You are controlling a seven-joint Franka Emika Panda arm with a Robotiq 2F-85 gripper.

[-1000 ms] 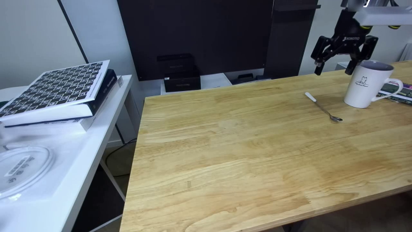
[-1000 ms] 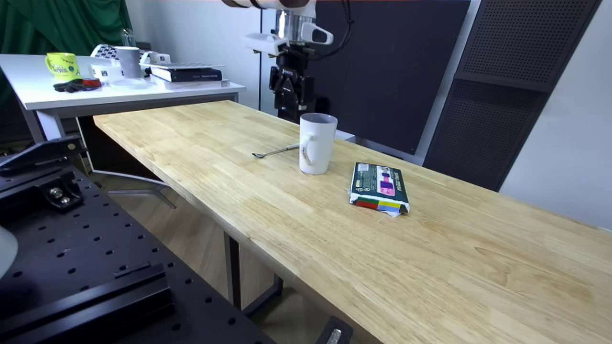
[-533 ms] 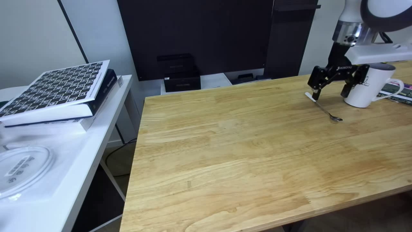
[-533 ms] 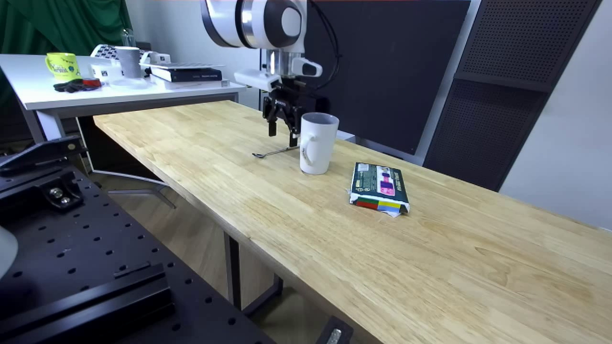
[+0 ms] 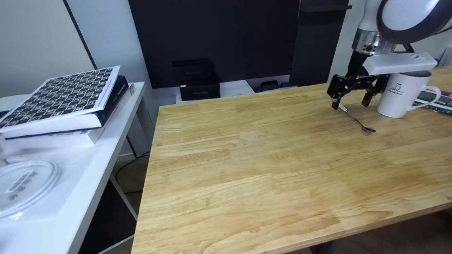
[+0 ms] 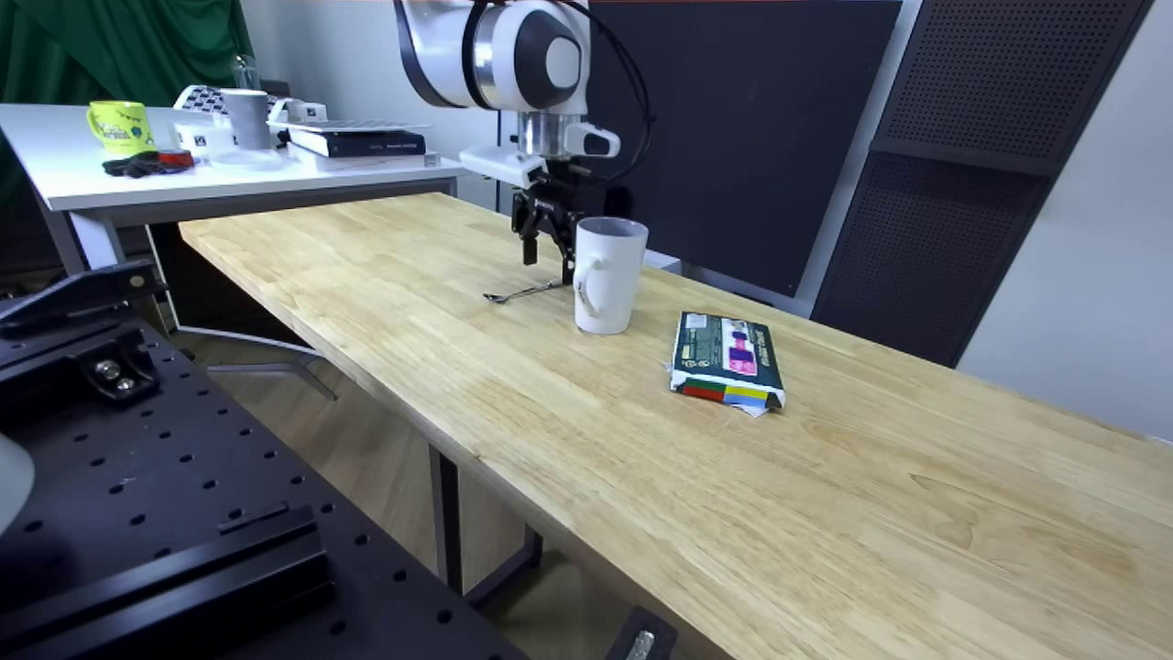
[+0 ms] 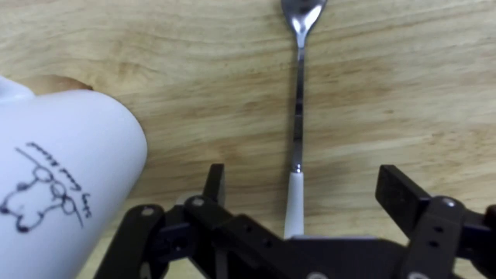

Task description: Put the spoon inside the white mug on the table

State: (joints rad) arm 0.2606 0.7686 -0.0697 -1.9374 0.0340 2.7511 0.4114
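The spoon [image 5: 356, 121] lies flat on the wooden table [image 5: 265, 158]. It has a silver bowl, a thin metal stem and a white handle, and also shows in an exterior view [image 6: 527, 292]. In the wrist view the spoon [image 7: 298, 116] runs upright between my fingers, its handle end hidden behind the gripper. My gripper [image 7: 302, 172] is open and empty, low above the white handle, with one finger on each side. In both exterior views the gripper [image 5: 350, 103] [image 6: 548, 266] is beside the mug. The white mug [image 5: 397, 93] [image 6: 609, 280] stands upright; it is at left in the wrist view [image 7: 77, 155].
A dark package with coloured edges [image 6: 727, 359] lies on the table beyond the mug; it is partly visible in an exterior view [image 5: 439, 101]. A white side table [image 5: 95, 169] holds stacked books [image 5: 63, 102]. A yellow mug [image 6: 124, 128] stands on that side table.
The gripper has come down from above the table to the spoon's handle, then shifted slightly away from the mug. It stays open. The spoon and mug have not moved.
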